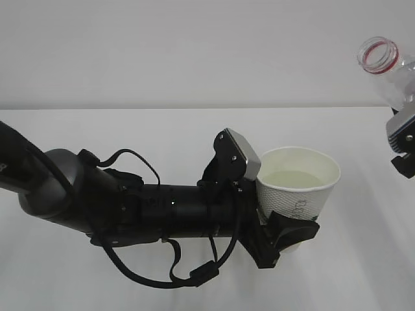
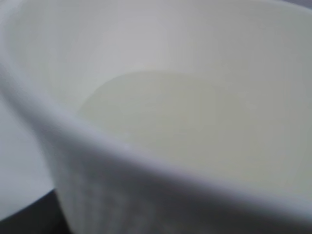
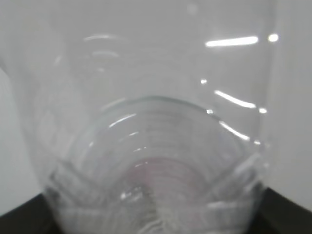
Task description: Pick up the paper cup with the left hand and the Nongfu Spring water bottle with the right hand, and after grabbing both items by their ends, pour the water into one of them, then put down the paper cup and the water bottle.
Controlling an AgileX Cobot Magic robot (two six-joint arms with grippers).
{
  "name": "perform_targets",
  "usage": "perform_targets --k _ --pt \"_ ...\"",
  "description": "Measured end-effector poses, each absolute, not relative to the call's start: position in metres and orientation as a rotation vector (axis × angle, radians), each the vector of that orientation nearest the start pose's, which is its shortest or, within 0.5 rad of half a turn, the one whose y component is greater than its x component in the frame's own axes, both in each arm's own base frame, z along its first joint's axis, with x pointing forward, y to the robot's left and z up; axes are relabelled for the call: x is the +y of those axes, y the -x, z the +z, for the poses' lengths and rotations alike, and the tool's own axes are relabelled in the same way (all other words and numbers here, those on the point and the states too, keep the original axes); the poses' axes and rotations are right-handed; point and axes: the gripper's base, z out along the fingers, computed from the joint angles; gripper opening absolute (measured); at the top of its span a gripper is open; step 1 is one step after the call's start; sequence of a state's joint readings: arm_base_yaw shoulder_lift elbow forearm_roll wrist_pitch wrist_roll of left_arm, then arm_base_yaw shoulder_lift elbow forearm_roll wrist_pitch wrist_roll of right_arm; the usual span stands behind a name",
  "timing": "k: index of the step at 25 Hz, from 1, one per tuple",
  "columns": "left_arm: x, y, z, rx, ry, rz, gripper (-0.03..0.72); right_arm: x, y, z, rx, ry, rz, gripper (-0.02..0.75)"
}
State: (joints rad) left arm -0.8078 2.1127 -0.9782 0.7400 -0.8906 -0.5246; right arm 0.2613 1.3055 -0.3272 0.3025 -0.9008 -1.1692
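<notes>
Your left hand [image 1: 285, 234] is gripping the paper cup [image 1: 299, 184] low on its side, jaws pressed on either side of the cup wall, one black finger [image 1: 295, 232] wrapping across the front near the base. The cup is white and tapered, with a rolled rim, a faint dimpled texture and grey vertical text on its side. It is sitting upright at the tip of the left hand, with the grey square plate [image 1: 238, 152] just beside its rim on the left. Looping black cables [image 1: 168, 275] are hanging under the thick arm behind the cup.

Inside the cup, the water [image 1: 297, 179] is lying as a pale, flat pool, filling it partway; in the left wrist view you are seeing the same pool [image 2: 195, 122] close up past the blurred rim [image 2: 73, 126].

Well to the right of the cup and above it, the Nongfu Spring water bottle [image 1: 388, 70] is showing at the frame edge: clear plastic, red neck ring, no cap, mouth pointing up and left, tilted. Your right hand [image 1: 403, 139] is holding it just below, mostly cut off by the edge. The right wrist view is showing clear ribbed plastic [image 3: 151, 161] filling the frame between dark jaw corners, so the jaws are closing on the bottle. I cannot tell whether any water is left in it.

The white table [image 1: 130, 136] is running behind the cup to a pale wall.
</notes>
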Motion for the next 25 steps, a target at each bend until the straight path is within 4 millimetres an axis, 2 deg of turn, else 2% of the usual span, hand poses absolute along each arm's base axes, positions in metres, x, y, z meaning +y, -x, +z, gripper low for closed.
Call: perform_targets --k 11,25 --pt "-0.3199 -0.24 0.1154 1.622 -1.123 -1.061 0.492 0.0334 -0.2242 0.2222 1.49 0.685 -0.706 0.494" --pt "-0.3199 -0.24 0.1154 1.622 -1.123 -1.061 0.492 0.0318 -0.2244 0.2222 1.579 0.279 -0.322 0.494"
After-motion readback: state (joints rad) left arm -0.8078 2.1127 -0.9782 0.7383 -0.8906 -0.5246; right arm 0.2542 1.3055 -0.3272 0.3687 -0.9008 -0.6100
